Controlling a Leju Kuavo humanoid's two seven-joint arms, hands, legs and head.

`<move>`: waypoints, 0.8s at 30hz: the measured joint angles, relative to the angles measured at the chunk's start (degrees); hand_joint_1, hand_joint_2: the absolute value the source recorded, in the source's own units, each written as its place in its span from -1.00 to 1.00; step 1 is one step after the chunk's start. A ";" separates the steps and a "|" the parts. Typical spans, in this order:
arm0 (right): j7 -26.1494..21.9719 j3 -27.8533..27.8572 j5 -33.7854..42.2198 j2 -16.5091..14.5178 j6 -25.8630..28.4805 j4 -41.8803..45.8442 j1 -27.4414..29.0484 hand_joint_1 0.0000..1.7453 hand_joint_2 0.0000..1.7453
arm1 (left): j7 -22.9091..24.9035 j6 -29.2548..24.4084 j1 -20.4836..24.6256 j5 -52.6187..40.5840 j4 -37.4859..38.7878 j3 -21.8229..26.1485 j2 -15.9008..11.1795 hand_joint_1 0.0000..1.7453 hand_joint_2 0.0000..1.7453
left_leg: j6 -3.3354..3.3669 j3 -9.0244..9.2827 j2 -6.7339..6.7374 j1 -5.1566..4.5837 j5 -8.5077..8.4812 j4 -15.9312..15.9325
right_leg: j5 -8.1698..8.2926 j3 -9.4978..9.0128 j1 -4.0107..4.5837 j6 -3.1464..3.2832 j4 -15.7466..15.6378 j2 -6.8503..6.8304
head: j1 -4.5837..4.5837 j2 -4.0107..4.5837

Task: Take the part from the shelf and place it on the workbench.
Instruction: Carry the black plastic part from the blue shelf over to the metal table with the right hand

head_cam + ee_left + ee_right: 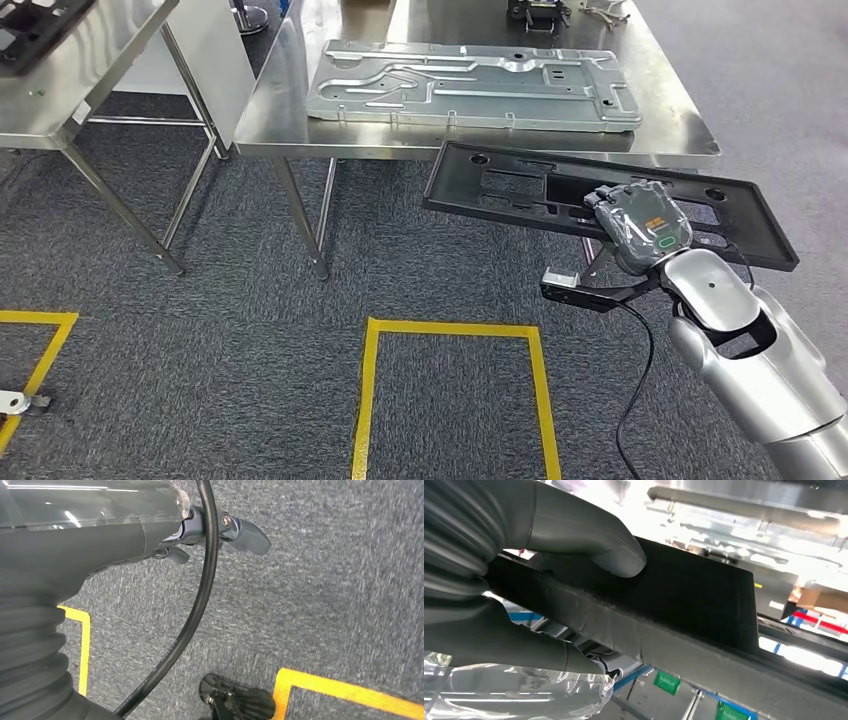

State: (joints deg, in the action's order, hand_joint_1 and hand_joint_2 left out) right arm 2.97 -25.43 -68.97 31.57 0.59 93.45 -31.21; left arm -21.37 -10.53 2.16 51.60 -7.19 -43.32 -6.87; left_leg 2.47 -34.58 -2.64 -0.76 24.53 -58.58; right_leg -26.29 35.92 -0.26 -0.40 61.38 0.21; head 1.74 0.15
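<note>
I've got the black panel (600, 200) clamped in my right robot hand (640, 225), thumb (616, 555) pressed on one face and the other fingers wrapped under the opposite side, as the right wrist view shows. The panel hangs in the air just in front of the worktop (300, 130), its far edge near the worktop's front lip, and it is not resting on anything yet. It looks tilted a little, the end toward my arm lower than the far end.

On the worktop there's already a big silver metal plate (470, 85) taking up most of the near surface. Further back sits a small dark fixture (540, 12).

My left robot hand (220, 532) hangs down over the grey carpet (325, 605), fingers loosely apart and holding nothing, with a black cable (197, 605) running past it.

So, as I read it, the carry is nearly done and the set-down is what's left. To do this well I'd lift the panel enough to clear the worktop's front edge, level it out, and carry it forward over the surface. The grip sits near the middle of one long edge, so the free ends may sag or swing; slow and steady seems wise. I'd lower until the panel lies flat and supported, then release. I can't tell whether the panel belongs on top of the silver plate or beside it.
</note>
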 joint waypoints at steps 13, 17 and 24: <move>-0.14 0.43 0.43 0.59 -0.58 -0.23 -1.14 0.92 1.00 | 0.09 0.25 -0.12 0.10 0.03 -0.47 -0.10 -1.00 1.00 | -0.48 -0.07 -0.11 -0.04 0.29 0.10 | 0.55 -1.03 0.15 -0.15 -3.04 0.16 | 0.00 0.00; -0.23 0.43 0.65 0.90 -0.67 -0.27 -1.20 0.92 1.00 | 0.15 0.45 -0.12 0.10 0.04 -1.02 -0.10 -1.00 1.00 | -0.55 -0.06 -0.11 -0.03 0.31 0.11 | 0.52 -1.03 0.14 -0.10 -3.00 0.16 | 0.01 0.00; -0.45 0.43 1.09 1.06 -1.01 -0.28 -1.64 0.92 1.00 | 0.54 -0.15 0.16 0.02 0.04 -1.56 0.21 -1.00 1.00 | -0.55 -0.09 -0.12 -0.14 0.32 0.10 | 0.51 -1.04 0.12 -0.11 -3.00 0.15 | 0.00 0.00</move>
State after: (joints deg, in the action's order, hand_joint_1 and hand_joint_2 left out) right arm 2.52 -25.00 -67.88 32.63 -0.42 93.17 -32.85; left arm -20.84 -10.68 2.32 51.63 -7.15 -44.88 -6.66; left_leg 1.91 -34.67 -2.77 -0.90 24.85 -58.48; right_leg -25.77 34.89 -0.13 -0.51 58.38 0.36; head 1.74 0.15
